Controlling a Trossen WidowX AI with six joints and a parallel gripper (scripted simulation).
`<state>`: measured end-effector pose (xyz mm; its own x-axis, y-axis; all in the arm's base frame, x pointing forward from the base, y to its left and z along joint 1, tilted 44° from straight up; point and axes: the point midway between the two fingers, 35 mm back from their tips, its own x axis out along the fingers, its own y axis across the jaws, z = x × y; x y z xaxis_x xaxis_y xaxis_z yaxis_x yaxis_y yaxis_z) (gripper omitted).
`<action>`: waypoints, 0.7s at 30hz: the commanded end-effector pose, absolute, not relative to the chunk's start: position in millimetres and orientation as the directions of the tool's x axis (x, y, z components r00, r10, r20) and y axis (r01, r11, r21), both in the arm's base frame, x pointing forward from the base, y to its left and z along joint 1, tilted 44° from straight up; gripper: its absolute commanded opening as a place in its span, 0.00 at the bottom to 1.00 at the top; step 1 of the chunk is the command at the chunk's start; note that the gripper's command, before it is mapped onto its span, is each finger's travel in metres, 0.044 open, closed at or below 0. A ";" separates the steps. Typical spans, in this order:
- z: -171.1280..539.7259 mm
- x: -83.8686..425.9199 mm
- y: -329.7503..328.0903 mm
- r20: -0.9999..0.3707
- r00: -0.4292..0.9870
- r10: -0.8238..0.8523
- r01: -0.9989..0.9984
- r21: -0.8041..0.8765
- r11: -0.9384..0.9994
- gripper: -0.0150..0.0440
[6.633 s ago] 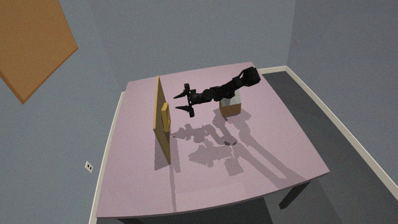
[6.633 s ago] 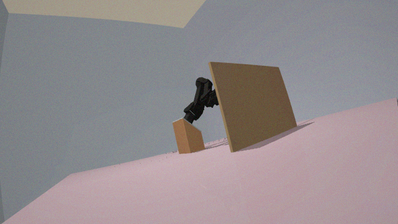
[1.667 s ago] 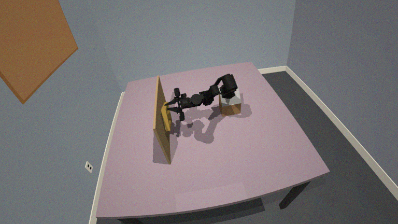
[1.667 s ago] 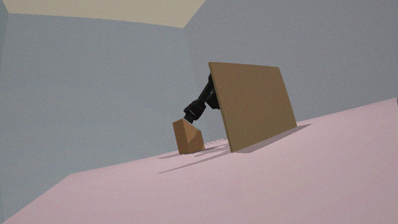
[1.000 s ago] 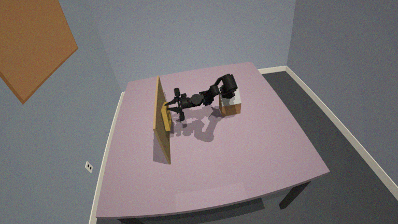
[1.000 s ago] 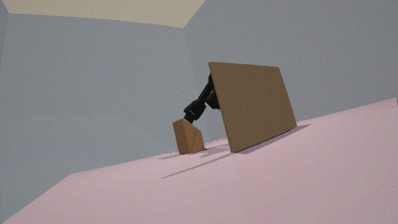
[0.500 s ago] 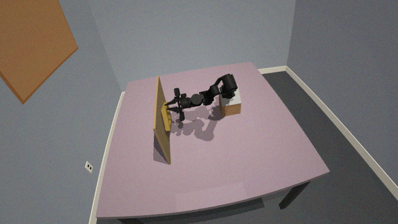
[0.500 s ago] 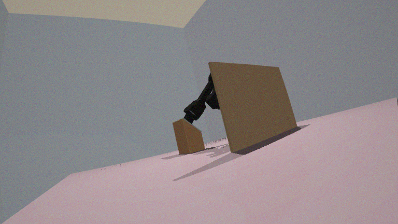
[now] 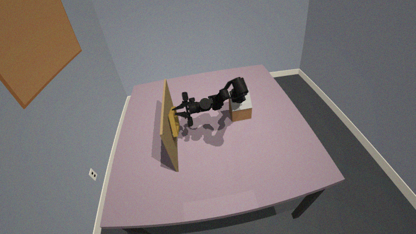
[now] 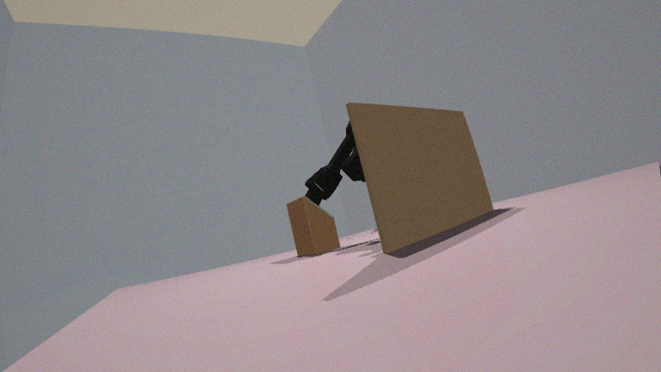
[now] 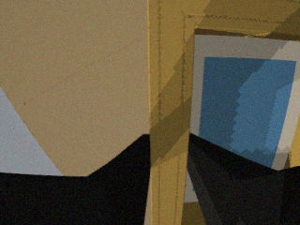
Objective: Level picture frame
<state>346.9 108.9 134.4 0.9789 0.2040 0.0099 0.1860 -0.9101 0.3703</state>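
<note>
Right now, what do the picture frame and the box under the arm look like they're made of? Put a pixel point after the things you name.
The picture frame (image 9: 173, 122) (image 11: 170, 112) looks like yellow-stained wood, perhaps painted plastic, fairly matte, with faint grainy lines. The box (image 9: 242, 115) (image 10: 318, 231) could be wood or cardboard: its sides are plain brown and dull.
</note>
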 end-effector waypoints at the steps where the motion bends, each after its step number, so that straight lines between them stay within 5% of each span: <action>1: 135.7 347.2 107.5 0.014 0.980 0.197 0.178 0.366 -0.913 0.25; 21: 138.3 347.4 106.7 0.014 0.980 0.197 0.178 0.366 -0.913 0.25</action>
